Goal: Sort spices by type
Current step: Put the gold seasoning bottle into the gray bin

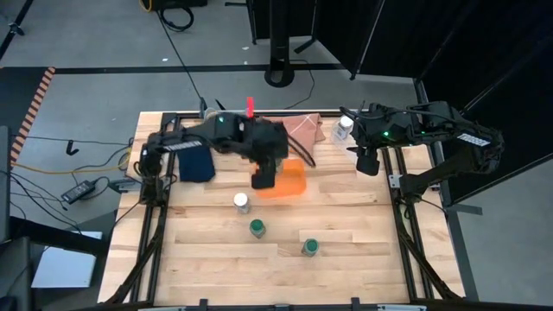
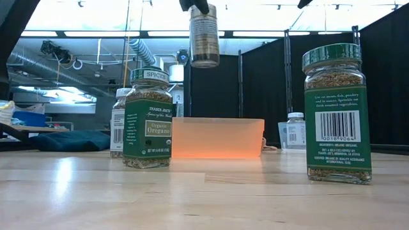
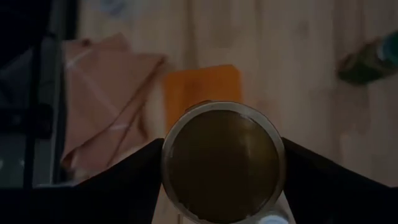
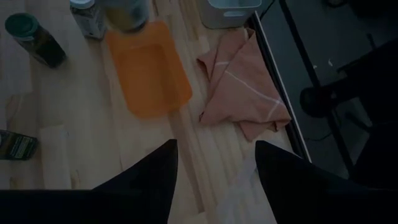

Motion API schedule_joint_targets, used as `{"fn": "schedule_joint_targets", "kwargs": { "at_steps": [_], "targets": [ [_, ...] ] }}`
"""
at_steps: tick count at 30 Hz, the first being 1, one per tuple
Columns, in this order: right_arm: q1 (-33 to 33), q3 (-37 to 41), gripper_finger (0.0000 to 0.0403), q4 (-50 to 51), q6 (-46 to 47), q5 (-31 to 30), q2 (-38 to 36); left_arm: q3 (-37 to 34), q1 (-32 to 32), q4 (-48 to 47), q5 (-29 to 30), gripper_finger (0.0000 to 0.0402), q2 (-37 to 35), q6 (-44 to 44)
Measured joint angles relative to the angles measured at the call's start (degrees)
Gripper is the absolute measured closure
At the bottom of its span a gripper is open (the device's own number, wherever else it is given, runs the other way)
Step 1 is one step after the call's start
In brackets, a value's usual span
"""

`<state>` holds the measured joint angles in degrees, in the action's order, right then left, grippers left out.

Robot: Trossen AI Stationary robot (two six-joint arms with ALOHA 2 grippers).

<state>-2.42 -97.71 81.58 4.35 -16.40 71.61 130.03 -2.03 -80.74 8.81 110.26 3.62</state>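
Green-capped jars stand nearest the low camera. The left one [image 2: 147, 119] reads "TRADER JOE'S", "Spices of the World" and "Organic Oregano" on its label, with "SPICES" on the cap rim; the other green-capped jar [image 2: 337, 114] shows its barcode side, whose small print I cannot read in full. Both stand upright on the tabletop [image 2: 204, 198], well below and forward of the left arm's fingers. A white-capped jar [image 2: 118, 124] stands upright just behind the oregano jar.

The left gripper [image 3: 221, 186] reaches out over the orange tray [image 1: 292, 180], its fingers [image 3: 134, 171] pointing down and closed on either side of a raised jar [image 2: 204, 35]. That jar hangs upright, long axis vertical, cap up between the fingers and base toward the tray directly beneath; its cap colour is hidden. Beside the tray, away from the fingers, lies a folded pink cloth [image 4: 244, 87].

The right gripper [image 4: 214, 168] hovers at the tabletop's far right corner, arm bent, fingers [image 4: 149, 177] slightly apart and holding nothing. Another white-capped jar [image 1: 345, 129] stands upright just beside those fingers.
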Motion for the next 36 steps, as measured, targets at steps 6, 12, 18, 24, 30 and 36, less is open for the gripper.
{"fn": "schedule_joint_targets", "kwargs": {
  "at_steps": [6, 12, 18, 24, 30, 36],
  "targets": [
    [0.0, 0.0, 0.0181, 0.0, 0.0, 0.0, 0.0, 0.0, -4.5, -1.1, 3.2, 0.0124, -2.2, -8.8],
    [0.0, 0.0, 0.0181, -0.2, 0.2, 0.0, 0.0, 0.0, -7.1, -4.3, 8.0, 0.0124, -3.1, -16.7],
    [0.0, 0.0, 0.0181, -0.4, 0.2, 0.0, 0.0, 0.0, -9.8, -8.4, 15.0, 0.0124, -3.2, -26.9],
    [0.0, 0.0, 0.0181, -0.7, 0.6, 0.0, 0.0, 0.0, -13.2, -8.6, 15.9, 0.0124, -3.2, -33.6],
    [0.0, 0.0, 0.0181, -1.5, 0.6, 0.0, 0.0, 0.0, -17.2, -7.7, 16.1, 0.0124, -3.0, -40.7],
    [0.0, 0.0, 0.0181, -2.8, 0.6, 0.0, 0.0, 0.0, -21.2, -7.3, 16.9, 0.0124, -2.9, -47.3]
  ]
}}
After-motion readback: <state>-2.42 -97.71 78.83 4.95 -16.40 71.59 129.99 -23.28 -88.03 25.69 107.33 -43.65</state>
